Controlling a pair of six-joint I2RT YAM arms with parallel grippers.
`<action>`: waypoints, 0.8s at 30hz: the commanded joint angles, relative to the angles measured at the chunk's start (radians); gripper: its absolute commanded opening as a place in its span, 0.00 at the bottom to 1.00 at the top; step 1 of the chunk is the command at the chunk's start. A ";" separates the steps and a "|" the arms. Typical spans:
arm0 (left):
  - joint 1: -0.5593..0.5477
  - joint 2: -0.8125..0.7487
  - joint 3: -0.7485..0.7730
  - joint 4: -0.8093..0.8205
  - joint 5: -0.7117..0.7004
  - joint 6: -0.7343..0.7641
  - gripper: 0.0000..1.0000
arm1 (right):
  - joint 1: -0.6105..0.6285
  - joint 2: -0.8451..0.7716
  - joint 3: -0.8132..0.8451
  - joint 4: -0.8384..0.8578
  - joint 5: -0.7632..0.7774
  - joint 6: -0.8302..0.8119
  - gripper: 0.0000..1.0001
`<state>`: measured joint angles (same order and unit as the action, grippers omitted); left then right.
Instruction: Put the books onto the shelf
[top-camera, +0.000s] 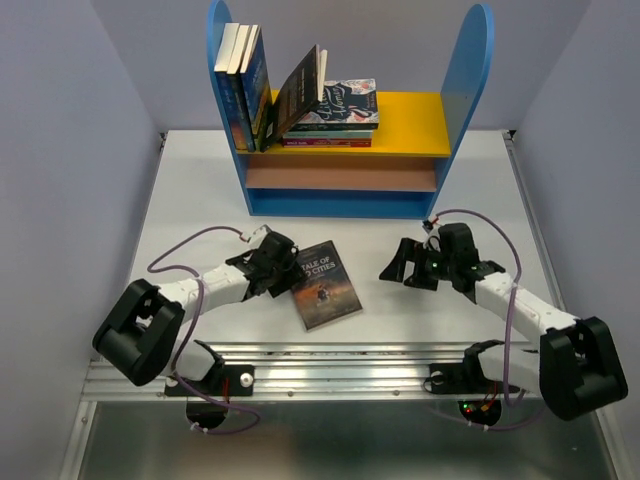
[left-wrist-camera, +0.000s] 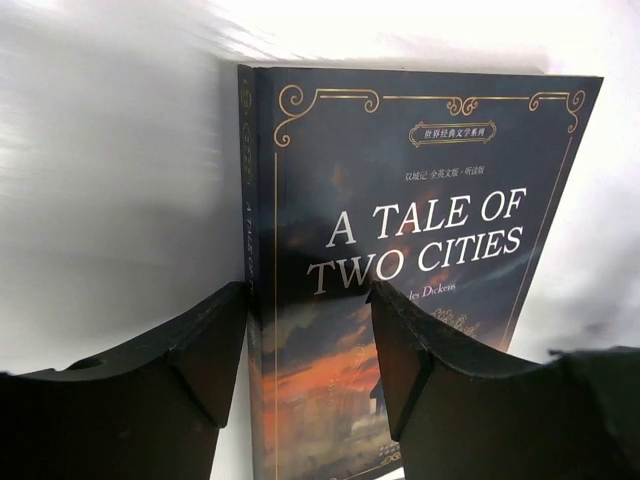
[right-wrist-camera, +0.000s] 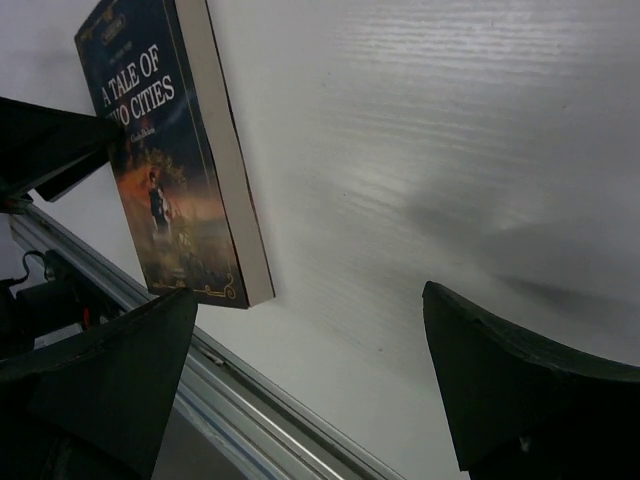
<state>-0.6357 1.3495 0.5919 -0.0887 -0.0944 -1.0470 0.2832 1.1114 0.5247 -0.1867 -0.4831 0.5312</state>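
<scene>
Black fingers (left-wrist-camera: 190, 350) of the left tool (left-wrist-camera: 308, 295) are filling the bottom of the left wrist view. They're sitting partway spread with a clear gap between them, not pinching anything as far as I can see. One finger is hanging just off the spine edge of the A Tale of Two Cities paperback (left-wrist-camera: 450, 150) and the other is hovering over its cover. Can't tell if either one is actually touching it.

That paperback is lying flat, cover up, on the white desk (top-camera: 200, 190). In the top view it's sitting toward the desk's 6 o'clock side, turned a bit off square. The left tool is parked at its 9 o'clock, right by the spine. The right tool (right-wrist-camera: 310, 295) is hanging at the paperback's 3 o'clock, apart from it, with its fingers spread wide and only bare desk between them.

Up at 12 o'clock the shelf (top-camera: 470, 70) is standing at the far side of the desk. On its yellow board (top-camera: 410, 120) a few upright paperbacks (top-camera: 245, 85) are standing against the 9 o'clock side panel. Next to them one leaning paperback (top-camera: 300, 90) is tilting with its top toward 3 o'clock, over a flat stack (top-camera: 345, 105) with a floral cover on top.

Down at 6 o'clock a metal rail (top-camera: 340, 360) is running along the desk's near edge, carrying both arm bases.
</scene>
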 joint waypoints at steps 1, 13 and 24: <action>-0.028 0.062 0.023 0.014 0.036 -0.036 0.63 | 0.063 0.079 0.012 0.173 -0.002 0.058 1.00; -0.064 0.071 0.010 0.078 0.025 -0.056 0.52 | 0.333 0.444 0.162 0.361 0.057 0.140 1.00; -0.114 0.088 -0.014 0.127 0.041 -0.104 0.47 | 0.408 0.400 0.276 0.334 0.083 0.220 1.00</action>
<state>-0.7059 1.4136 0.6064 0.0002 -0.1326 -1.1057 0.6415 1.5761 0.7174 0.1028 -0.3946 0.7124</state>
